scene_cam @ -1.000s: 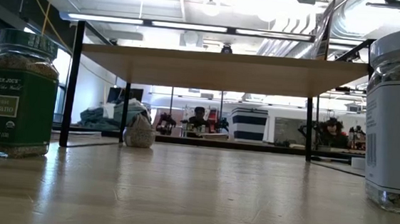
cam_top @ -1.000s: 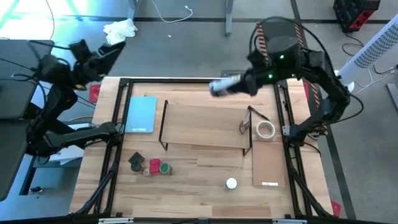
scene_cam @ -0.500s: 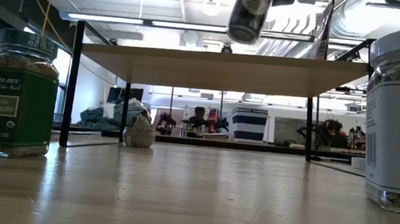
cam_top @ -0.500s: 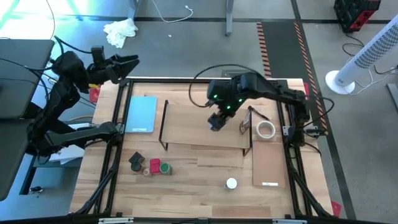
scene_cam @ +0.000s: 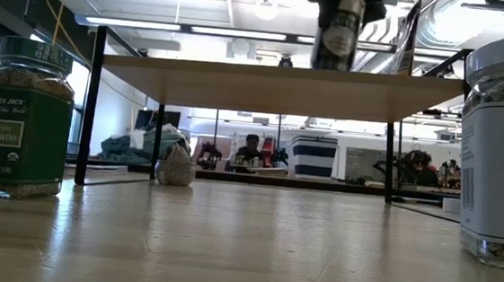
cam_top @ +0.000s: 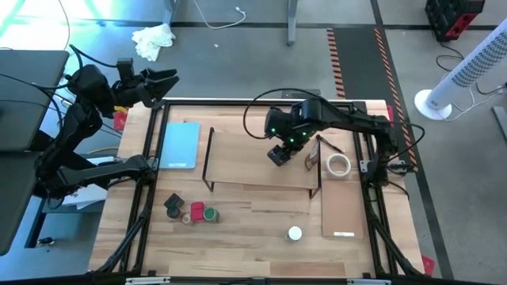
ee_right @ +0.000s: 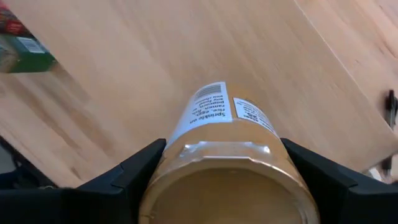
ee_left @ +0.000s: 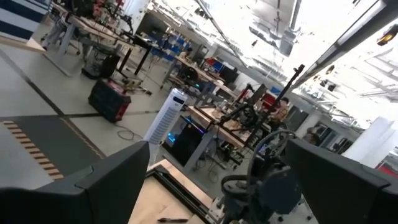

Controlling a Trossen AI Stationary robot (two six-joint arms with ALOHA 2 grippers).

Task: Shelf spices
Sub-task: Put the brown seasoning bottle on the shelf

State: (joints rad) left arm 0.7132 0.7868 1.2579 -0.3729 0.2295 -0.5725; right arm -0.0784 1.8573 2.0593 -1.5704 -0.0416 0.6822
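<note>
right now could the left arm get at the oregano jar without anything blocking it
Probably yes. The left gripper is open and empty beyond the table's far left corner, and nothing stands over the oregano jar in the front-left cluster.

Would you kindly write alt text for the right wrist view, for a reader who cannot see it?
The right tool grips a spice jar with a tan lid and a white printed label, held just above the shelf's pale wooden plank. A green jar shows at the picture's edge on the table beyond the plank.

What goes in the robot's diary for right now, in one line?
right pincer: holding spice jar | above shelf | left pincer: open, waiting off table corner
</note>
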